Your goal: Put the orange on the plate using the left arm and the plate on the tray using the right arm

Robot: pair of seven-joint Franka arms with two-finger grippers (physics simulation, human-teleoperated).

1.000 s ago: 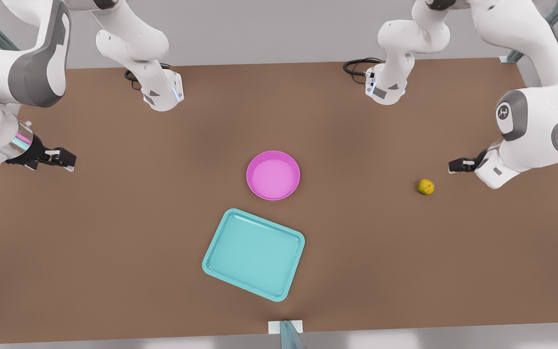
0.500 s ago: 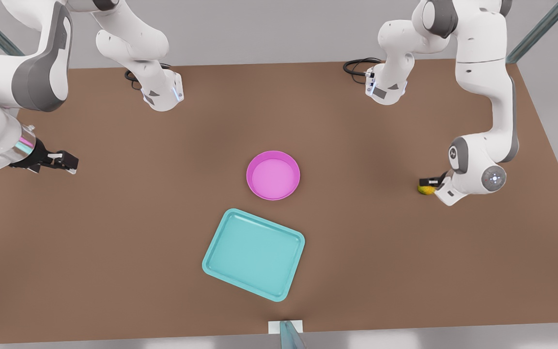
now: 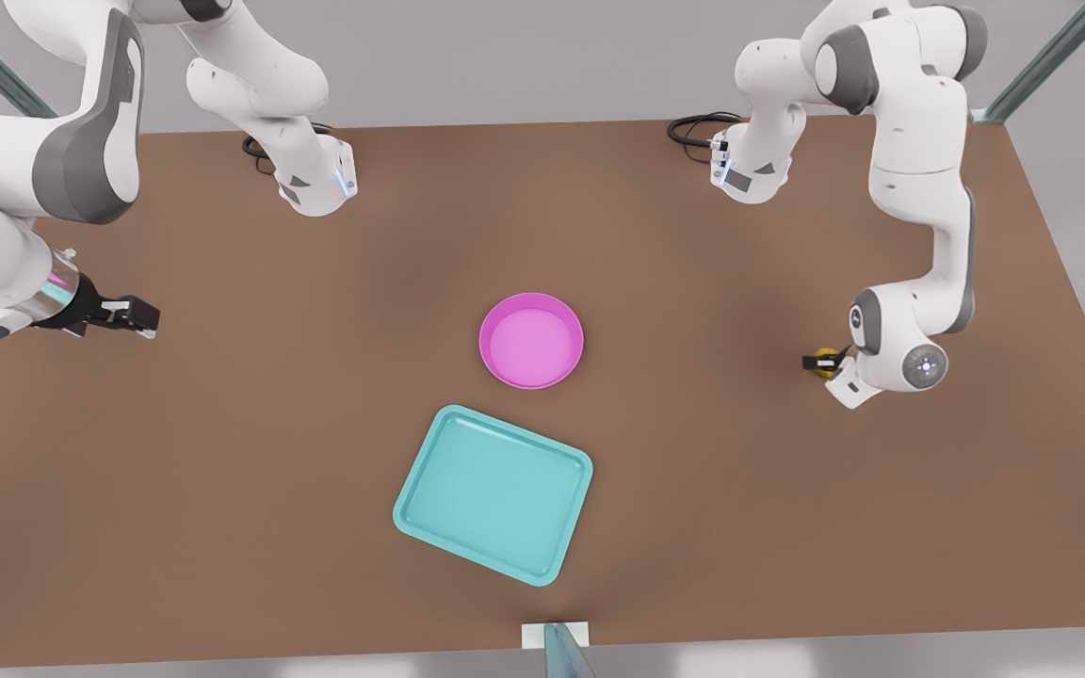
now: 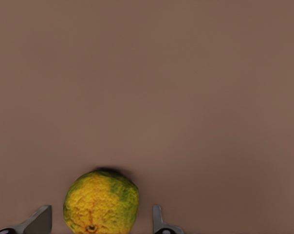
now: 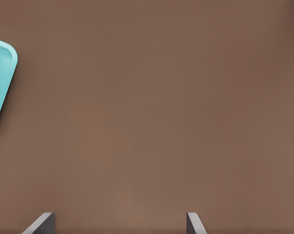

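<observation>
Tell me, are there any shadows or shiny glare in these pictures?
Front view: soft dark patches on the brown table behind the plate, no glare. Left wrist view: a small dark shadow behind the orange, between the open left gripper fingers. Right wrist view: evenly lit.

A simulated robot lab: two white arms are mounted on a plain brown table [image 3: 222,452], with grey walls and metal frame struts [image 3: 1051,47].
</observation>
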